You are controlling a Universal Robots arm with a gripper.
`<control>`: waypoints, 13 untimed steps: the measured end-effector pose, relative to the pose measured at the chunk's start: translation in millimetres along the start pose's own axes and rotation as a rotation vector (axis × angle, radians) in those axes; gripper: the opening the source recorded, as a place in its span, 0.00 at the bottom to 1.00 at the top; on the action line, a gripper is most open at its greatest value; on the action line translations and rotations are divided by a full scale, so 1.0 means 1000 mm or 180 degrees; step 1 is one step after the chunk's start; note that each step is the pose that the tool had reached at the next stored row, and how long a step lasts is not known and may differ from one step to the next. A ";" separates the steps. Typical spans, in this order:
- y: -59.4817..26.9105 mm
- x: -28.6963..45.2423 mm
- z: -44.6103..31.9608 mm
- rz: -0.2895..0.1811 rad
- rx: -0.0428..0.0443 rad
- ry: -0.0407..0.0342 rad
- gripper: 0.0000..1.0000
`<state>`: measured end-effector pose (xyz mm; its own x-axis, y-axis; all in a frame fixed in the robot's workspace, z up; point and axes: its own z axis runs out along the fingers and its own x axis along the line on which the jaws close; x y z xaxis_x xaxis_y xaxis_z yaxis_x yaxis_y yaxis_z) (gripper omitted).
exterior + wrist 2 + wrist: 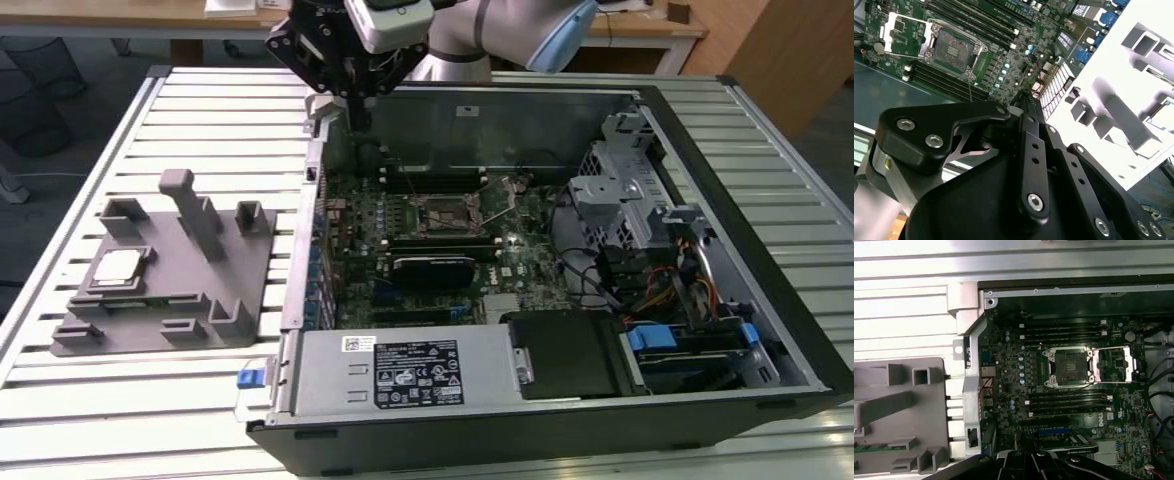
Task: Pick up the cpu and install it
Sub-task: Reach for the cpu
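Note:
The cpu [118,266], a small silver square chip, lies in the grey plastic holder block [174,290] on the table at the exterior view's left. My gripper [358,115] hangs above the back left corner of the open computer case [747,150], well away from the cpu. Its black fingers [1026,107] come together at the tip with nothing between them. The motherboard's socket [447,212] is bare, and its metal load plate [1114,365] is swung open beside it. Both wrist views show the socket [1069,367] [954,47].
The case lies on a slatted metal table [200,110]. Inside it are memory slots [1066,402], a drive cage [621,200], cables and a power supply [400,375]. The holder block has upright posts [187,205]. A wooden desk [641,30] stands behind.

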<state>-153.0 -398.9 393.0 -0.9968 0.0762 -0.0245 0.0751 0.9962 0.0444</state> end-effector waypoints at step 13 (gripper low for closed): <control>-0.0007 0.0090 -0.0002 0.0000 0.0000 0.0000 0.11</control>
<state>-162.0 -398.9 392.9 -0.9968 0.0762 -0.0245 0.0751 0.9962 0.0444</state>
